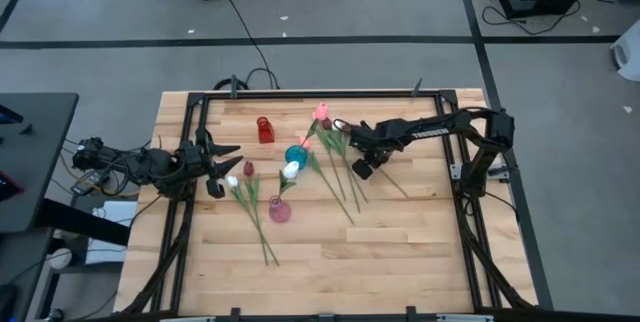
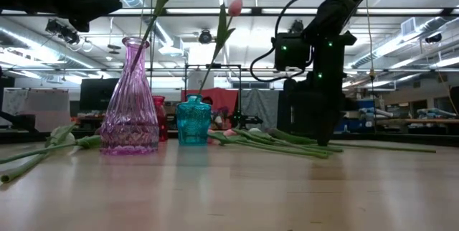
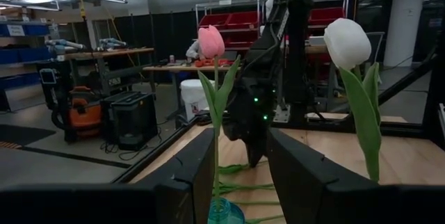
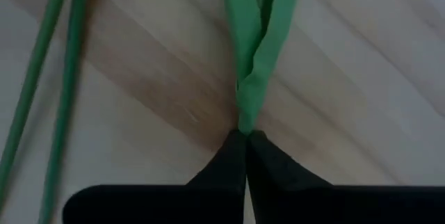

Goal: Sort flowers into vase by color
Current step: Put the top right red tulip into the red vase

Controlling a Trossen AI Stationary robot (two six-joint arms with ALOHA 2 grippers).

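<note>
The right gripper (image 4: pixel 245 140) has its fingers pinched together on a green tulip stem (image 4: pixel 252 78), right at the leaf sheath. The stem is light and limp, likely to bend and slide, so the hold belongs low on the stalk, away from the bud. Just right of the teal vase (image 1: pixel 296 154), loose flowers (image 1: pixel 340 177) lie flat on the table (image 1: pixel 420 252) around that gripper. The teal vase holds a pink tulip (image 2: pixel 234 6); a white one (image 3: pixel 346 42) seems to stand in the pink vase (image 1: pixel 280 210) nearer the front. Left of the teal vase, the left gripper (image 1: pixel 222 165) waits with jaws apart, holding nothing.
</note>
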